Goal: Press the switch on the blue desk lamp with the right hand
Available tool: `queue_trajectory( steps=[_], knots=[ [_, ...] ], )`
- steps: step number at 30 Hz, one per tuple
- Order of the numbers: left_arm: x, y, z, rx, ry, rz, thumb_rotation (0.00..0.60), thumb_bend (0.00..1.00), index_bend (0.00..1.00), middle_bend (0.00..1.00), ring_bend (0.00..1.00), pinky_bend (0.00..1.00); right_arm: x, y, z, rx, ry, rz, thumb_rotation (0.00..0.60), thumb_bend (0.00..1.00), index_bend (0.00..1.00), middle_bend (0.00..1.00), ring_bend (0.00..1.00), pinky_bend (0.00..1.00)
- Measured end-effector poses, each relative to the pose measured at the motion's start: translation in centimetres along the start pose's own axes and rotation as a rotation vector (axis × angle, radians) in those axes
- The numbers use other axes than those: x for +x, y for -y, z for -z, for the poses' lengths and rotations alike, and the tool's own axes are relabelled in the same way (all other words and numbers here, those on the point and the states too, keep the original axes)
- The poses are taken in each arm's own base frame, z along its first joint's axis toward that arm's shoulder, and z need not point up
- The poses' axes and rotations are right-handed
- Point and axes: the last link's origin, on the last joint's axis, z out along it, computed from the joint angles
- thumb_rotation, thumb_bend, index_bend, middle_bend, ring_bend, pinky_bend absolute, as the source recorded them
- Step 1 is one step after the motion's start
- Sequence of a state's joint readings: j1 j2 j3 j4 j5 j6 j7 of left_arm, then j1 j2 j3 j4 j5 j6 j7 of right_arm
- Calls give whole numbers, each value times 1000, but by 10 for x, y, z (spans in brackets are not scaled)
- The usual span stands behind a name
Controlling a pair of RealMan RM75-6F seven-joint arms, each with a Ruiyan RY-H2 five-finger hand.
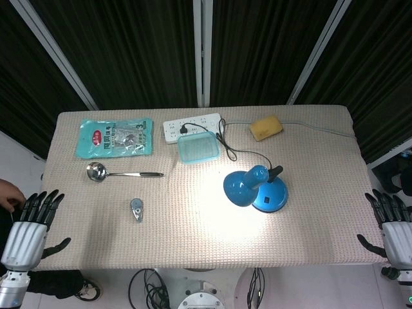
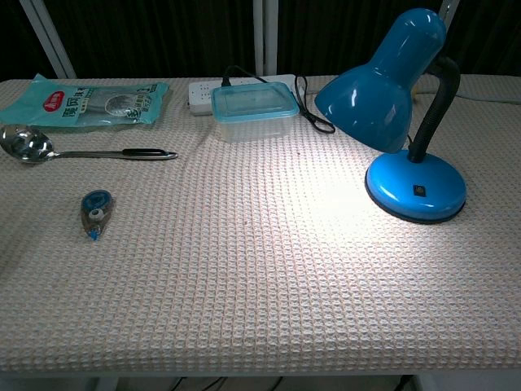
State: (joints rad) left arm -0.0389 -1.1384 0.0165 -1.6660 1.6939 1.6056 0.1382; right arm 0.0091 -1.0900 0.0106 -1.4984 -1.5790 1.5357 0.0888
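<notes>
Blue desk lamp (image 1: 255,188) on right half of tabletop (image 1: 193,238), lit, pool of light on cloth; switch (image 2: 419,191) a small dark button on round base, near side; right robot hand (image 1: 390,221) off right table edge, fingers apart, empty; left robot hand (image 1: 31,222) likewise apart at left edge. Suggested approach: descend from above base, clear of shade and neck; press straight down with one fingertip; avoid sliding base.

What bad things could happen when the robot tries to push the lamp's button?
The switch is tiny, so the right hand might miss it. The shade leans over near the base, so the arm could bump it. The cord trails behind, so a shove might drag the lamp.
</notes>
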Motion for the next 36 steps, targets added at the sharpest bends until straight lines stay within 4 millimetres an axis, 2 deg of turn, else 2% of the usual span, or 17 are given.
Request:
queue_trajectory(
  steps=[17, 19, 21, 23, 24, 25, 28, 29, 31, 34, 36],
  knots=[
    [-1, -1, 1, 6, 1, -1, 600, 31, 0, 0, 0, 0, -1, -1, 0, 14, 29, -4, 600, 136, 0, 18, 2, 5],
    [-1, -1, 2, 7, 4, -5, 600, 30, 0, 0, 0, 0, -1, -1, 0, 15, 25, -2, 600, 138, 0, 134, 108, 163],
    [-1, -1, 3, 12, 6, -8, 600, 31, 0, 0, 0, 0, 0, 0, -1, 20, 17, -4, 600, 150, 0, 462, 497, 639],
    [0, -1, 3, 15, 3, -11, 600, 31, 0, 0, 0, 0, 0, 1, -1, 28, 20, -21, 600, 161, 0, 706, 761, 891],
    [0, -1, 3, 16, 1, -10, 600, 31, 0, 0, 0, 0, 0, 2, -2, 34, 23, -30, 600, 167, 0, 810, 856, 958],
    [0, -1, 3, 16, 0, -9, 600, 31, 0, 0, 0, 0, 0, 3, -2, 40, 25, -38, 600, 173, 0, 881, 916, 985],
    [-3, -2, 3, 13, 8, -5, 600, 30, 0, 0, 0, 0, -1, 9, -5, 70, 9, -46, 600, 203, 0, 979, 992, 1000],
    [-4, -3, 3, 10, 12, -4, 600, 30, 0, 0, 0, 0, -3, 13, -7, 89, 1, -53, 600, 248, 0, 996, 1000, 1000],
    [-6, -4, 3, 6, 16, -2, 600, 31, 0, 0, 0, 0, -6, 19, -10, 111, -3, -56, 600, 360, 0, 1000, 1000, 1000],
    [-7, -4, 5, 7, 19, -4, 600, 31, 0, 0, 0, 0, -11, 28, -13, 138, 21, -34, 600, 643, 0, 1000, 1000, 1000],
    [-7, -4, 6, 10, 15, -3, 600, 31, 0, 0, 0, 0, -16, 36, -15, 161, 53, -16, 600, 756, 0, 1000, 1000, 1000]
  ],
)
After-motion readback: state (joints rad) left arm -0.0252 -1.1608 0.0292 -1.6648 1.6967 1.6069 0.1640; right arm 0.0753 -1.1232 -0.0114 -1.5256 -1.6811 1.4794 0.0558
